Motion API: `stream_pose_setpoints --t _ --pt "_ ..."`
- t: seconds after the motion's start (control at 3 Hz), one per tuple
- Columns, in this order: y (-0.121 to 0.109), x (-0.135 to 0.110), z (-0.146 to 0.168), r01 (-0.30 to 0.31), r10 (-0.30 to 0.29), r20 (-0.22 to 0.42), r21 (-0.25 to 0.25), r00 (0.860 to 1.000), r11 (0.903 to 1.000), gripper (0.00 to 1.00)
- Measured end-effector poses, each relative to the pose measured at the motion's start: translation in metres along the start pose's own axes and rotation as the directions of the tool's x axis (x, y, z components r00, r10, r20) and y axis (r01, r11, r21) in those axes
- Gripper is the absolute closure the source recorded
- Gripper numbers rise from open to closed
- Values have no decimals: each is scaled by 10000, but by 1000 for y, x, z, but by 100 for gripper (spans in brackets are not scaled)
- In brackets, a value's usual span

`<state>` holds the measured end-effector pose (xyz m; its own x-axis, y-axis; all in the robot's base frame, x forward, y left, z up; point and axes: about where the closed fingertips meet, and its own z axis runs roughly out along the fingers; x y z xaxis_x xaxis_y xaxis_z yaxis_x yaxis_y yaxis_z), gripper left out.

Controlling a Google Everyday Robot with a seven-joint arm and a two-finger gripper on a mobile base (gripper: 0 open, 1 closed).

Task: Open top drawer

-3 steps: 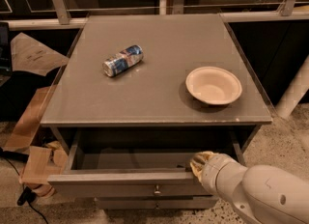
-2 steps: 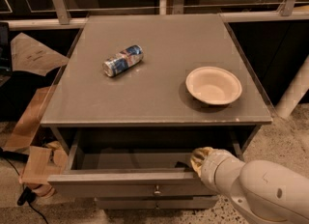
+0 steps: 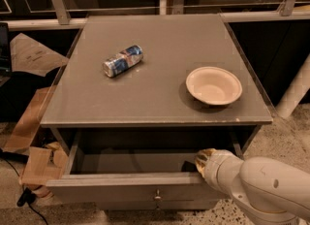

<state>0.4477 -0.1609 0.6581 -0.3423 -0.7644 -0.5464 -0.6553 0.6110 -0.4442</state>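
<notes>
The top drawer point(image 3: 111, 188) is a wide grey front with a small round metal knob point(image 3: 156, 196) at its centre. It stands pulled out from under the grey cabinet top point(image 3: 160, 64), and its shallow grey inside point(image 3: 131, 161) shows. My gripper point(image 3: 197, 162) is at the drawer's right side, just behind the top edge of the front and reaching into the opening. The white arm point(image 3: 261, 185) comes in from the lower right and hides the right end of the front.
A crushed blue and silver can point(image 3: 122, 60) lies on the cabinet top at the left. A white paper bowl point(image 3: 213, 86) sits at the right. Torn cardboard point(image 3: 34, 122) lies on the floor at the left. A metal railing point(image 3: 160, 10) runs behind.
The arm has shifted only slightly at the drawer's right side. The drawer stands slightly farther out than before.
</notes>
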Motion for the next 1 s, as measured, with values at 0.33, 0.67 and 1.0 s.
stream_pose_setpoints --t 0.33,0.67,1.0 --pt "0 -1 -1 -1 1 -4 -3 10000 10000 100" --pt "6 17 -3 -107 103 -265 -181 9996 9998 100" --pt "5 16 -4 -108 103 -264 -180 9996 9998 100"
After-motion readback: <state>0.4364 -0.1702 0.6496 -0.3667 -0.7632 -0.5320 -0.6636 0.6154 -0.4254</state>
